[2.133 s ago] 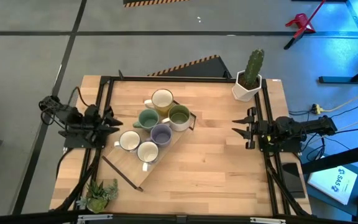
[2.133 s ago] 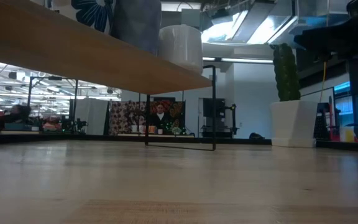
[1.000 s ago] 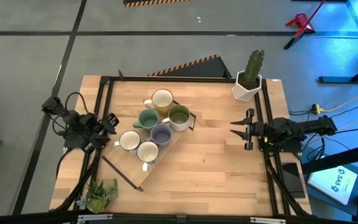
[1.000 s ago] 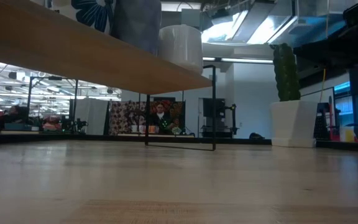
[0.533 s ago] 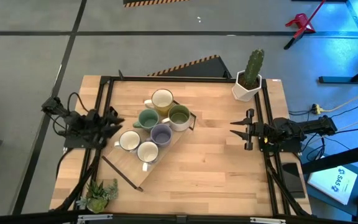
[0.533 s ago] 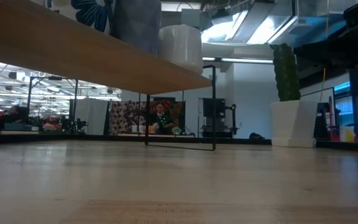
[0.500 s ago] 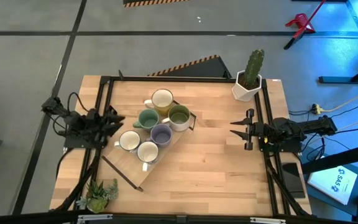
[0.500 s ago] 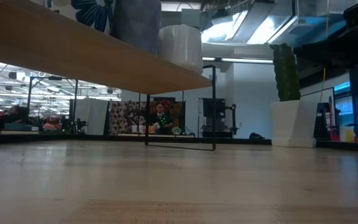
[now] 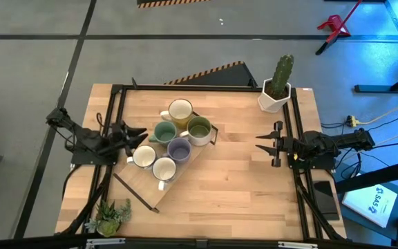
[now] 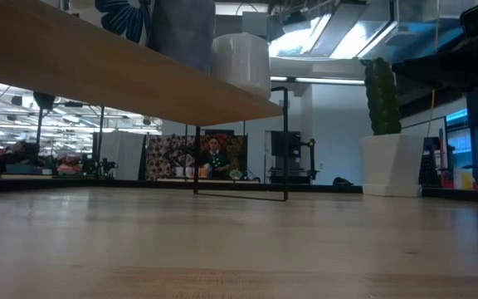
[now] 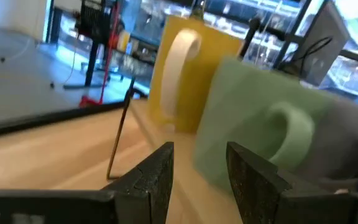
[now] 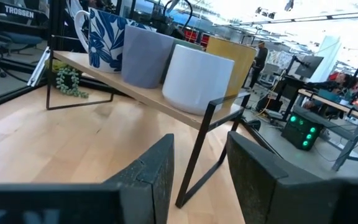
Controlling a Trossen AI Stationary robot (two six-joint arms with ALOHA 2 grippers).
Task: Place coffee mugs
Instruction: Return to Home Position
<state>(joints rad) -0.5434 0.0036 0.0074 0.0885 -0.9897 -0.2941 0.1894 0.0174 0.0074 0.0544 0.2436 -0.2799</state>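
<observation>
Small plant (image 9: 109,216) at the table's (image 9: 240,200) near left corner. Six coffee mugs (image 9: 179,148) stand clustered on the wooden shelf (image 9: 152,190), left of centre. Left gripper (image 9: 137,135) is spread and empty, just beside the teal mug (image 9: 164,132). Right gripper (image 9: 263,144) is spread and empty, near the right edge. Cactus pot (image 9: 273,97) at the far right corner.

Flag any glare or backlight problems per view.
High view: even light, soft shadows on the table. Low view: shelf underside shaded, bright room behind. Left wrist view: bright windows glare behind the yellow mug. Right wrist view: ceiling lights wash out the background; white mug well lit.
</observation>
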